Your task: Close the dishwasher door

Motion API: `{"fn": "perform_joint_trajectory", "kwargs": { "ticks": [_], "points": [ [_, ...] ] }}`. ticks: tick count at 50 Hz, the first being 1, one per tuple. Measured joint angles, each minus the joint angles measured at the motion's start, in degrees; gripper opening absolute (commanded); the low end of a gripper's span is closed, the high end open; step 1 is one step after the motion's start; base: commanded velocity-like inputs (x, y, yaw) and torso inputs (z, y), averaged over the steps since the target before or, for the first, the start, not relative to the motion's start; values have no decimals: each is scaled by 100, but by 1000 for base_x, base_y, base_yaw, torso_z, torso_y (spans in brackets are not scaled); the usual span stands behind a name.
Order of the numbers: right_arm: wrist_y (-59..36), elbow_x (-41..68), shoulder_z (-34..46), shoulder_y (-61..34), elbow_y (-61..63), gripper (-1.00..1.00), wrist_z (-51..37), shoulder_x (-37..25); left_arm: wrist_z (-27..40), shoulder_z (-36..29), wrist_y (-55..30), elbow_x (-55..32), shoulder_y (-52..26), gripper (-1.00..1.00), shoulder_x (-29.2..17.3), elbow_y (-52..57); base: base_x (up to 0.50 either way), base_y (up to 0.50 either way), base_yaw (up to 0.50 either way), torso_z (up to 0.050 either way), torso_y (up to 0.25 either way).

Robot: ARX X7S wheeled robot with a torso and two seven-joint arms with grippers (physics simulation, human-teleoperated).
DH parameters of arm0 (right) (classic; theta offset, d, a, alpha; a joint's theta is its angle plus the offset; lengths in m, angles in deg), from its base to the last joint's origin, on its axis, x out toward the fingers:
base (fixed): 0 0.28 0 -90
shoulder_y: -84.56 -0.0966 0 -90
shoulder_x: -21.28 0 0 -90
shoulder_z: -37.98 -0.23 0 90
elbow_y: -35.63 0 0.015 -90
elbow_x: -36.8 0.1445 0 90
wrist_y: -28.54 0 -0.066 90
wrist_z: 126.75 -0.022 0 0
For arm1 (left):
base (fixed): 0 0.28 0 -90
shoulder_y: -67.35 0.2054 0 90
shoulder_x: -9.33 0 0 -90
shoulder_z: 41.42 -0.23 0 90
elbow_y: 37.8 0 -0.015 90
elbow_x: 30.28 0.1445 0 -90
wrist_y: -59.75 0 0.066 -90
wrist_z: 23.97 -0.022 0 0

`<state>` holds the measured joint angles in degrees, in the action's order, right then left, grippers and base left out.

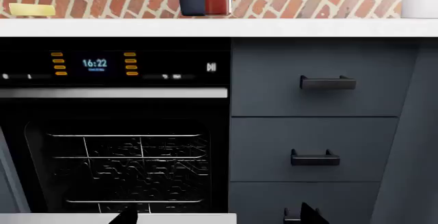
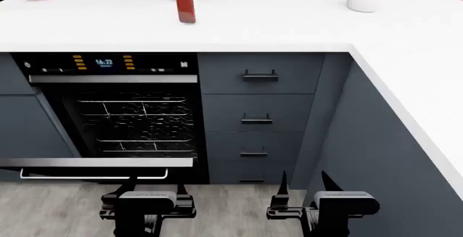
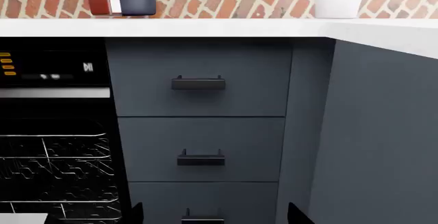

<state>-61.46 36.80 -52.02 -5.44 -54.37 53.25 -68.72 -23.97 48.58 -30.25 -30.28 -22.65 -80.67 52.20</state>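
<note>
The dishwasher door [image 2: 97, 162] hangs open, flat, just ahead of my left pincer [image 2: 154, 185]. Both pincers look spread, I think. I should slide under its edge and lift up slowly.

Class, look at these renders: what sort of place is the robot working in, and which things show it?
Most likely a home kitchen: a built-in dishwasher with wire racks and its door dropped open, grey-blue drawers beside it, and a white countertop against a brick wall.
</note>
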Motion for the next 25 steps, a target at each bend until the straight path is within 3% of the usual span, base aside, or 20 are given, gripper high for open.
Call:
{"fn": "perform_joint_trajectory", "kwargs": {
  "ticks": [22, 25],
  "points": [
    [-28, 207, 280, -66, 15, 100, -414, -248, 215, -307, 75, -260, -22, 100, -265, 49, 0, 0, 0, 0, 0],
    [-21, 231, 318, -66, 16, 100, -457, -279, 226, -347, 118, -306, -13, 100, -297, 65, 0, 0, 0, -40, -40]
  ]
}}
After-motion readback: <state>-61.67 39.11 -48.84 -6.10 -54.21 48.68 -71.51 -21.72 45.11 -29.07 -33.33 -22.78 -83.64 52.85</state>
